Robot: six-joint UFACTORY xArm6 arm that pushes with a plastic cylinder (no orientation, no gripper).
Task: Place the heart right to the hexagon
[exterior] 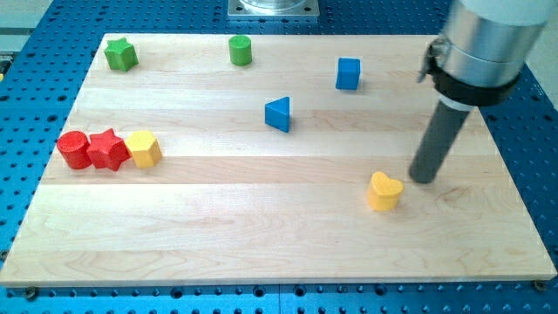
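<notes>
My tip (424, 178), a bare rod with no pincer, stands just right of the yellow heart (384, 191). You're at the approach step. Next, push the heart far left, stopping right of the yellow hexagon (143, 148).

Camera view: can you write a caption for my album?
My tip stands just right of the yellow heart, far from the yellow hexagon at the view's left.

Silver-grey cylindrical arm housing (493, 35), black collar (471, 87) beneath, straight dark grey rod, my tip (423, 179) blunt
</notes>
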